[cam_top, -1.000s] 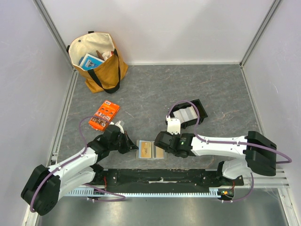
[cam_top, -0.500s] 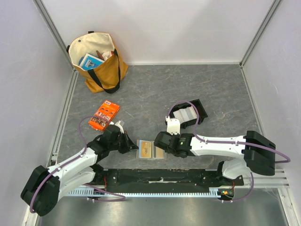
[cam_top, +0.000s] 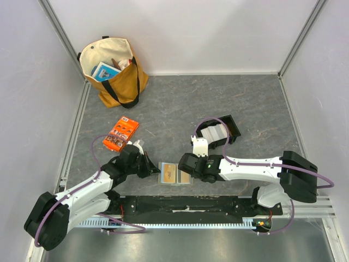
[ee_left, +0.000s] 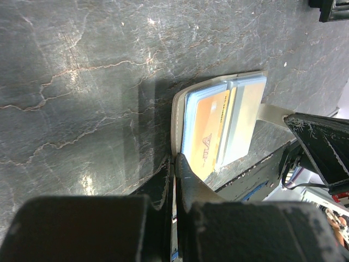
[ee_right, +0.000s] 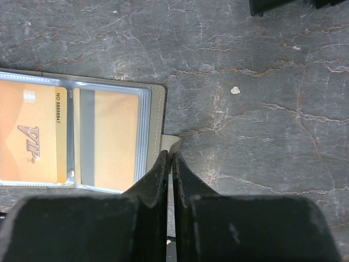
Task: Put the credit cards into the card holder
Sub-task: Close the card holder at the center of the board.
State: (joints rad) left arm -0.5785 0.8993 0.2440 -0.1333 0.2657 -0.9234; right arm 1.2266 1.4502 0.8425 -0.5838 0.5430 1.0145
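The card holder [cam_top: 174, 174] lies open flat on the table between my two grippers, its olive-grey edge [ee_right: 158, 117] framing clear sleeves. Two tan credit cards sit in the sleeves, one printed VIP [ee_right: 30, 136] and one plain [ee_right: 109, 139]. More credit cards [cam_top: 214, 132], pale ones, stand in a black tray. My left gripper [ee_left: 175, 160] [cam_top: 157, 170] is shut on the holder's left cover edge [ee_left: 177, 117]. My right gripper [ee_right: 172, 156] [cam_top: 191, 174] has its jaws pressed together at the holder's small closing tab [ee_right: 173, 143], which runs into the fingertips.
The black tray [cam_top: 232, 129] stands behind the right arm. An orange printed packet [cam_top: 121, 134] lies to the left. A tan tote bag [cam_top: 112, 71] with items inside stands at the back left. A black rail [cam_top: 180, 206] runs along the near edge.
My right gripper's jaws have closed together at the holder's tab, and that arm has crept slightly down. The left arm and the holder have not moved.
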